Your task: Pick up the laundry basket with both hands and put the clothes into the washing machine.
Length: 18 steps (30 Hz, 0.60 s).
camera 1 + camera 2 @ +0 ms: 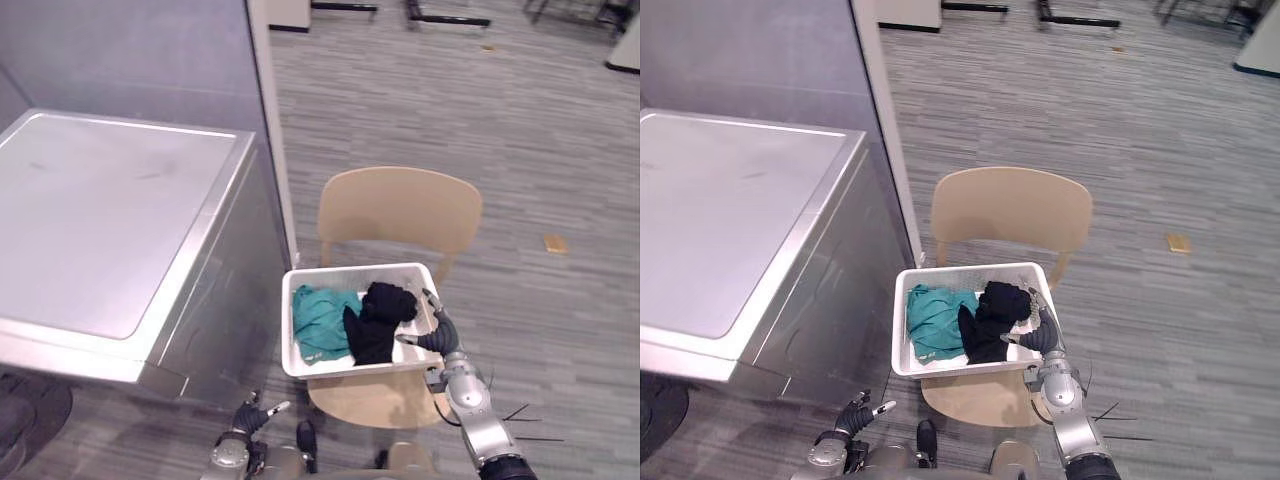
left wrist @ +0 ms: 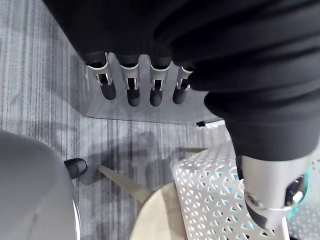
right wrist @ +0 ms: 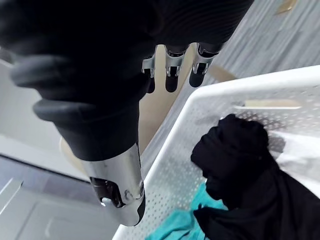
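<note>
The laundry basket (image 1: pixel 360 269), white with perforated walls, is sitting on the seat of a tan chair (image 1: pixel 400 205), just to the right of the washing machine (image 1: pixel 110 210). The machine's silver-grey top is lying flat and closed. Inside the basket a teal garment (image 1: pixel 320 320) is lying toward the machine side, and a black garment (image 1: pixel 378 320) is bunching up beside it, overlapping its edge and reaching toward the basket's right wall.

The right hand (image 1: pixel 440 337) is hovering at the basket's right rim. In its wrist view its fingers (image 3: pixel 171 75) are reaching out fairly straight along the outside of the wall while the thumb (image 3: pixel 120 190) is standing apart from them over the rim; they are spread wide rather than closing on the plastic, and I cannot tell whether they are touching it.

The left hand (image 1: pixel 250 417) is hanging low in front of the chair, well apart from the basket. Its fingers (image 2: pixel 132 87) are pointing out straight and relaxed, the thumb (image 2: pixel 270 200) wide of them, holding nothing.
</note>
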### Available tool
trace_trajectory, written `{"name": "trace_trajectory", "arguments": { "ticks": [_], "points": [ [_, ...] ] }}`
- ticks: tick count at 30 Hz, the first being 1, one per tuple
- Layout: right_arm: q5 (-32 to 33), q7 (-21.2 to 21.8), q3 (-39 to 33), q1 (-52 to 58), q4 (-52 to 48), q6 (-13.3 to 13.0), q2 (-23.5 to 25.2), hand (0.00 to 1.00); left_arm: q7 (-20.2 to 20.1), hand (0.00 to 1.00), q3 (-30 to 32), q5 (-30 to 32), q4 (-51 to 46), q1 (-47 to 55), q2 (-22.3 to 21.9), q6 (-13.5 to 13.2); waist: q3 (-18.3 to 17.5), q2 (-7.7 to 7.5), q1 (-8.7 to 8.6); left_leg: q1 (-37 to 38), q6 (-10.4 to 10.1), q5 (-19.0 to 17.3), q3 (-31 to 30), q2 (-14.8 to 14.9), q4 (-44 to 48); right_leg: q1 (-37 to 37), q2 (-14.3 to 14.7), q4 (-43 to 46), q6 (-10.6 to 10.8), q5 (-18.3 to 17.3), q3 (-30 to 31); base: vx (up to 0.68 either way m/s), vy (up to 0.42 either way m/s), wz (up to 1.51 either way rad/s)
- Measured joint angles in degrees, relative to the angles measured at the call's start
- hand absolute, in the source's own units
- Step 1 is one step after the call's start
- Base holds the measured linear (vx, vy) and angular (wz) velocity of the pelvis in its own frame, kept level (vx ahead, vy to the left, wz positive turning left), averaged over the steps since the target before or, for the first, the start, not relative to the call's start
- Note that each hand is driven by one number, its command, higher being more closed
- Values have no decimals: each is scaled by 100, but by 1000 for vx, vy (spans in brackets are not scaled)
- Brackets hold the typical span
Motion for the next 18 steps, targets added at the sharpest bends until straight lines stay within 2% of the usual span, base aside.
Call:
{"name": "trace_trajectory", "arguments": {
  "ticks": [1,4,8,10,12,16,17,18],
  "points": [
    [-62,93,174,-299,188,-33,-143,0,1,0,12,45,2,-32,7,8,80,38,-11,-32,-4,110,-176,-4,10,82,-9,-182,8,240,-114,100,-183,62],
    [-234,245,659,-934,556,-45,-418,0,-3,0,22,56,-40,-28,-22,-86,141,228,109,-113,-67,286,-437,162,-155,195,208,-483,-104,341,-401,82,-171,38],
    [-234,412,942,-1452,1036,-59,-452,0,-5,0,83,57,-70,-45,-16,-113,246,266,170,-253,-163,380,-837,233,-211,372,383,-784,-173,387,-834,74,-134,53],
    [-248,408,1059,-2064,1633,-51,-489,0,-1,0,104,57,-240,-71,-16,-172,475,312,208,-475,-242,539,-1159,262,-230,375,440,-906,-218,414,-1156,27,-120,80],
    [-247,378,1126,-2605,2042,-47,-608,0,5,0,118,57,-288,-219,-15,-222,749,387,353,-616,-342,763,-1375,284,-383,317,497,-988,-303,468,-1341,-46,-94,72],
    [-249,185,1136,-3639,2748,-39,-756,0,24,0,240,48,-349,-448,-12,-234,1236,586,526,-900,-440,1174,-1768,335,-715,90,598,-992,-341,491,-1689,-77,-64,52],
    [-248,152,1147,-3858,2925,-35,-786,0,29,0,295,45,-347,-468,-9,-230,1293,625,637,-1014,-481,1249,-1853,358,-787,-29,614,-973,-351,486,-1757,-111,-59,31],
    [-249,145,1158,-3946,2992,-33,-821,0,36,0,296,41,-341,-493,-5,-230,1337,638,666,-1038,-475,1276,-1879,370,-819,-79,619,-950,-360,481,-1762,-91,-23,24]
  ]
}}
